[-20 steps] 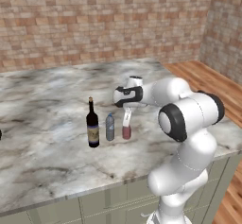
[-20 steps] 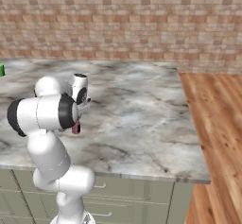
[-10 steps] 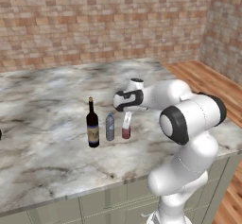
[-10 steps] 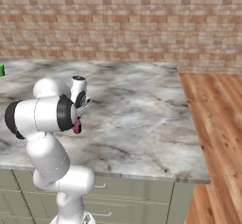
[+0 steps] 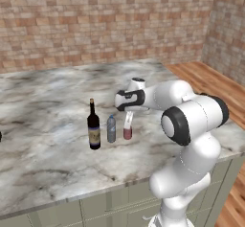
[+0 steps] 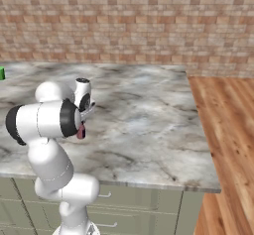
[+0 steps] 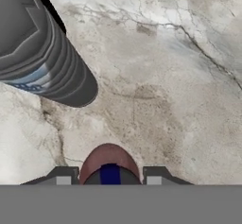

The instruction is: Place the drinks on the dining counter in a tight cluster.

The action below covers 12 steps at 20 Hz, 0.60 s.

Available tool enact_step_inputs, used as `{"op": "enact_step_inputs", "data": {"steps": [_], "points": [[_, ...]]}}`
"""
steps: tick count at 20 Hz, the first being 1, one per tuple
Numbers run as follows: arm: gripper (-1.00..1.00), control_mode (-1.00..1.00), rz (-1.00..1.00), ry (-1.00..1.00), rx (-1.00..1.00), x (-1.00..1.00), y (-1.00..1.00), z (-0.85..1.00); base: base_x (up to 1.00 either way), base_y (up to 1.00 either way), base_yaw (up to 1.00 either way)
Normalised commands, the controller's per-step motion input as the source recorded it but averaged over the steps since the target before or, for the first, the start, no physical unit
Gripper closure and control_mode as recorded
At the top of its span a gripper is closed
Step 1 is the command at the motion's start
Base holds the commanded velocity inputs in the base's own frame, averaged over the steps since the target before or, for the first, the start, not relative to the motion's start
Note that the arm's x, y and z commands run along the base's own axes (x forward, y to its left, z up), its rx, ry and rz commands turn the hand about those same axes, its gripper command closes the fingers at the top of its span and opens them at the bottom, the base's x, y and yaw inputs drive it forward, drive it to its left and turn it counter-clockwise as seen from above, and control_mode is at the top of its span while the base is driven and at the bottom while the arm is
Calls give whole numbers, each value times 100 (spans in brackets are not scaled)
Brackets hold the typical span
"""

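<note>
On the dining counter (image 5: 43,101), well inside its front edge, stand left to right the wine bottle (image 5: 94,126) with an unreadable label, the water bottle (image 5: 111,129) and the red bottle (image 5: 128,127). The gripper (image 5: 128,114) is clamped on the red bottle. The right base view adds a green cup (image 6: 2,73) near the far left edge.

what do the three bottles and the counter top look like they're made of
Wine bottle: probably dark glass, glossy, with a paper-like label.
Water bottle: likely greyish plastic; opaque, ribbed sides in the hand view.
Red bottle: unclear, plastic or glass; reddish base, dark upper part with a blue stripe, held by the shut gripper.
Dining counter: looks like polished marble; grey-white with dark veins.
</note>
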Motion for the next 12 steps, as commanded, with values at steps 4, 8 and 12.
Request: {"op": "enact_step_inputs", "data": {"steps": [4,8,12], "points": [[-100,-100,0,0,0,0,0,0,0,0,0],[-100,-100,0,0,0,0,0,0,0,0,0],[-100,-100,0,0,0,0,0,0,0,0,0]]}}
